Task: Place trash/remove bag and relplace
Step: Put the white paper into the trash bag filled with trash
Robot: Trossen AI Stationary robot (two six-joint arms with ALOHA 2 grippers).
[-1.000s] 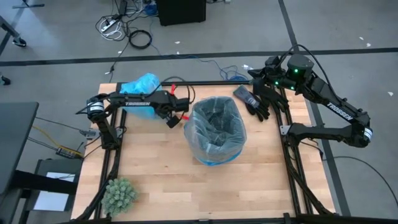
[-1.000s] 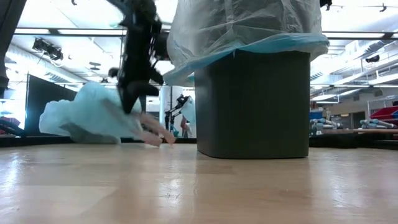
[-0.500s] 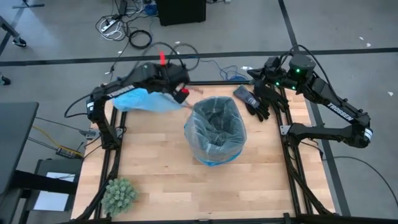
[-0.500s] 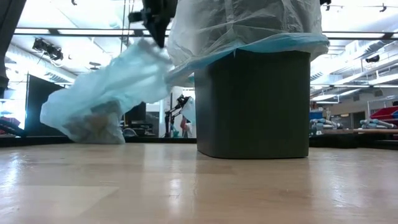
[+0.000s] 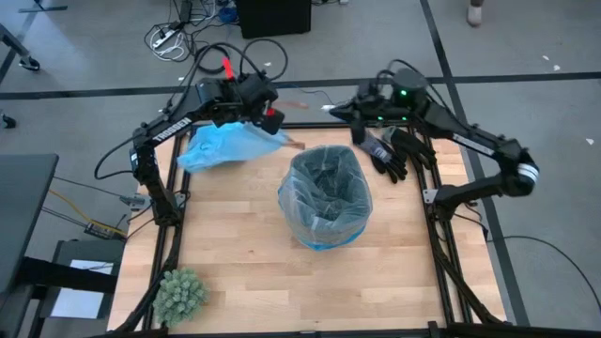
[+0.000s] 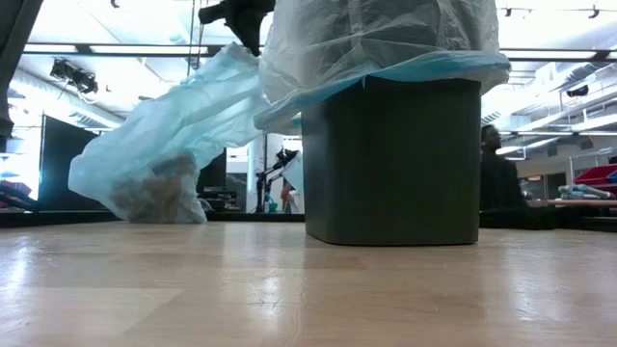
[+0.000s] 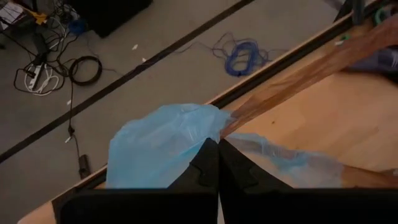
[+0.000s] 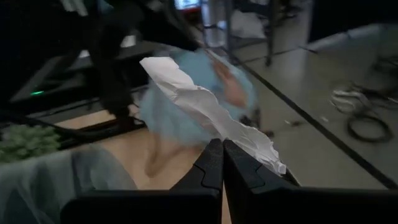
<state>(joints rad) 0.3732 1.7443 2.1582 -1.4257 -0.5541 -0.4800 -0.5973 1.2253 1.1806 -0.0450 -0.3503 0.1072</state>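
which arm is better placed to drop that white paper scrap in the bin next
Right. The right gripper is shut on the white scrap and sits just behind the lined bin. The left gripper is shut on the blue bag, holding it up over the table's far left.

Counts:
- Arms: two. Grippers: two, left gripper (image 5: 266, 115), right gripper (image 5: 331, 109).
- Bright blue bag (image 5: 228, 147): one.
- Bin (image 6: 390, 159): one, with one pale liner (image 5: 325, 197).
- White paper piece (image 8: 205, 112): one.
- Plant ball (image 5: 179, 295): one.
- Black gloves (image 5: 385, 153): two.
- Person (image 6: 496, 183): one.
- Trash scraps inside bag: cannot count.
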